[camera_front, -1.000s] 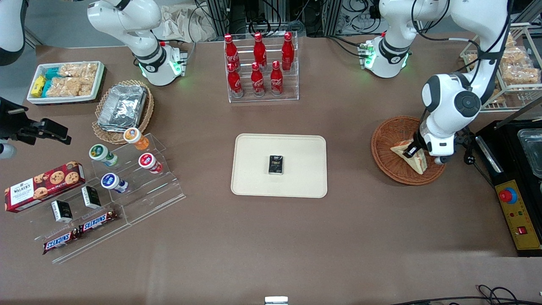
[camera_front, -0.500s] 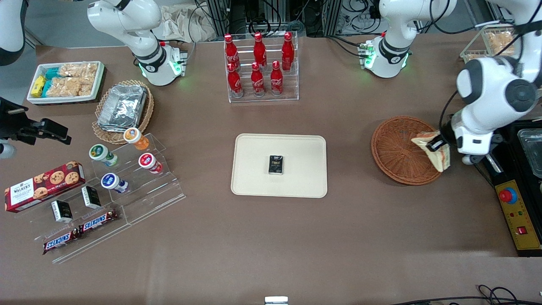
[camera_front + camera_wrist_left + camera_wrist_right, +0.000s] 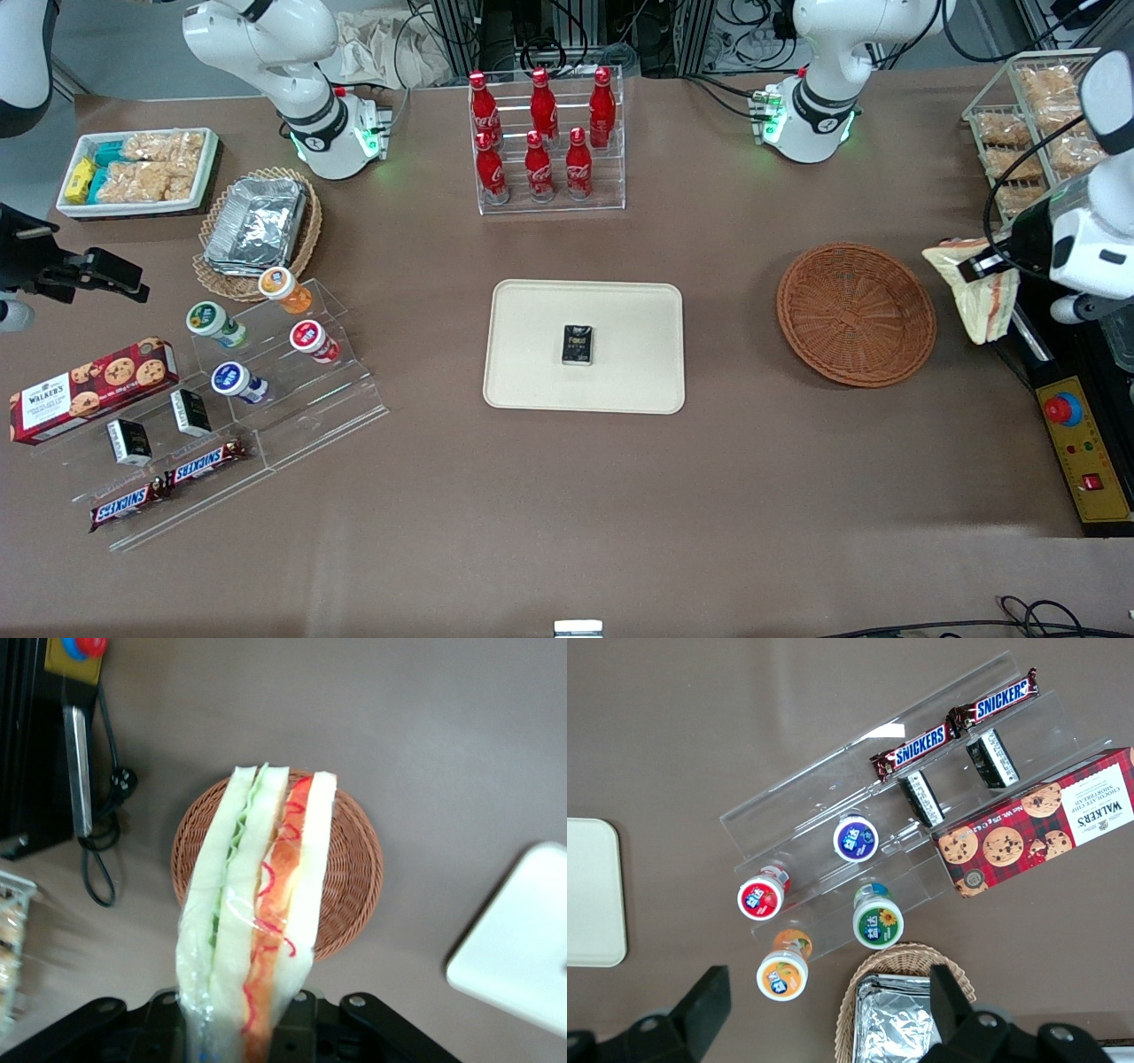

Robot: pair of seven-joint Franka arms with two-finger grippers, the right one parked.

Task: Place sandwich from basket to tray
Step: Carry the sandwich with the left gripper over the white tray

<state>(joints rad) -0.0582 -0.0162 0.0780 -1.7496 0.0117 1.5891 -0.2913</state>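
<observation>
The sandwich (image 3: 977,292), a wrapped white-bread wedge with orange-red and green filling (image 3: 257,912), hangs in the air, held by my left gripper (image 3: 985,264), which is shut on it. It is well above the table, beside the basket toward the working arm's end. The round reddish-brown wicker basket (image 3: 855,313) (image 3: 350,877) holds nothing. The cream tray (image 3: 585,346) (image 3: 518,948) lies flat at the table's middle, toward the parked arm's end from the basket, with a small black packet (image 3: 578,345) on it.
A black appliance with a yellow control panel and red button (image 3: 1083,452) stands by the working arm's end. A wire rack of snack packs (image 3: 1032,124) stands near it. A clear rack of red bottles (image 3: 542,142) stands farther from the camera than the tray.
My gripper has lifted the sandwich out of the basket and carried it up and toward the working arm's end of the table. The basket now holds nothing.
</observation>
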